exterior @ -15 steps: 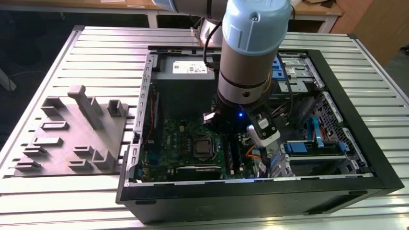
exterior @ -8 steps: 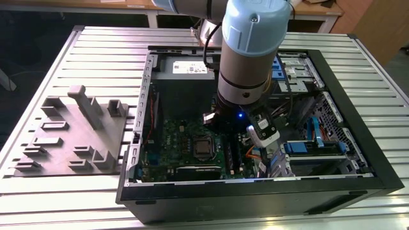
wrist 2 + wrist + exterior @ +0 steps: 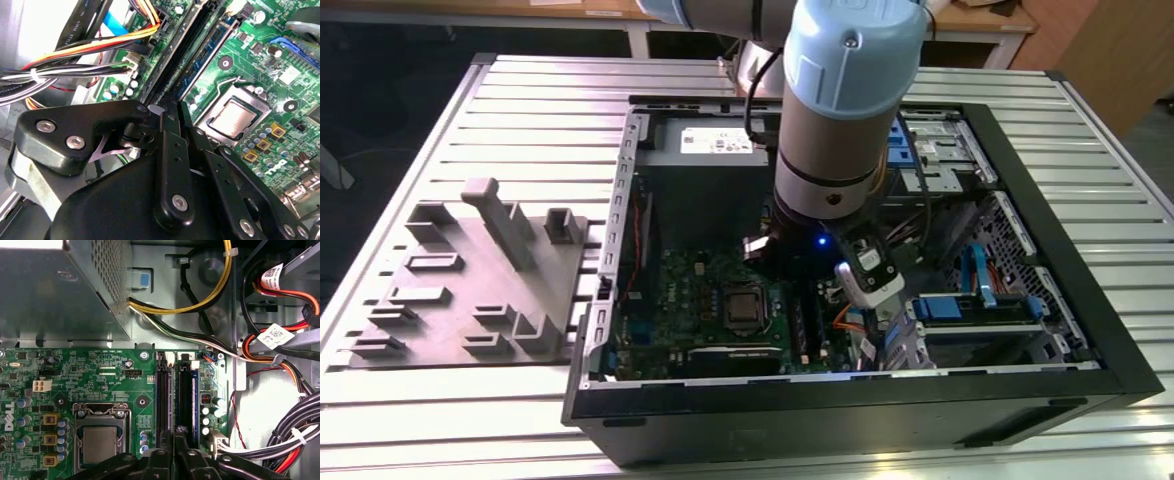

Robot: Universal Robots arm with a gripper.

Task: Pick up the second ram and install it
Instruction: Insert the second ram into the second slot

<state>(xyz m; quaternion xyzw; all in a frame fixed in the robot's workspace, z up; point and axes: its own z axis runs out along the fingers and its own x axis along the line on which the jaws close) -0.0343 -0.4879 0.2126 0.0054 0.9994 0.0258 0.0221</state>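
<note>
One black steel computer case lies open on ribbed metal table. One grey moulded fixture sits beside it at exterior view's left. One broad green motherboard, one square silver processor. Gripper low over long black memory slots, jaws pinched together. One second ram stands seated in slot, chips in row.

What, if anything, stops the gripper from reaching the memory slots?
Probably nothing, so likely yes: the gripper hangs directly above the memory slots, and the cables lie off to one side of them.
</note>
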